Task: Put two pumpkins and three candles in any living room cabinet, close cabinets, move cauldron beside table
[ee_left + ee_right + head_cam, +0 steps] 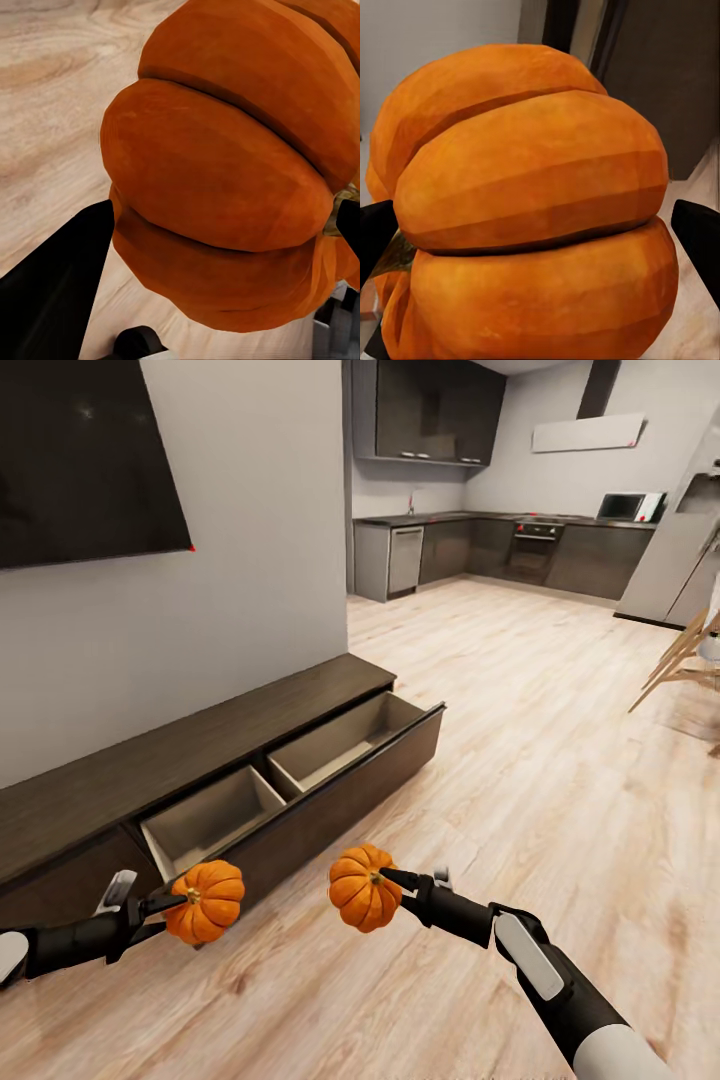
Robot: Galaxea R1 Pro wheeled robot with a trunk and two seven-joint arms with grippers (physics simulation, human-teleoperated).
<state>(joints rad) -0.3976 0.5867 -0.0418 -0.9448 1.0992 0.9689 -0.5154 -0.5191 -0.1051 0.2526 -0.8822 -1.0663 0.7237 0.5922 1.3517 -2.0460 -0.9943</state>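
Carrying step: my left gripper [160,905] clamps one pumpkin [206,901], my right gripper [395,880] clamps the other pumpkin [364,887], both just before the cabinet [330,800]'s open drawer. Next: lift, drop them inside.

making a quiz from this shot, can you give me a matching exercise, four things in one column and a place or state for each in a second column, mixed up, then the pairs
Things:
1. left gripper
2. right gripper
3. cabinet drawer
4. TV screen

Places or states:
A. mounted on the wall above the cabinet
B. pulled open, nothing inside
C. holding the pumpkin nearer the cabinet
D. holding the pumpkin out over the wooden floor

Pairs: 1-C, 2-D, 3-B, 4-A
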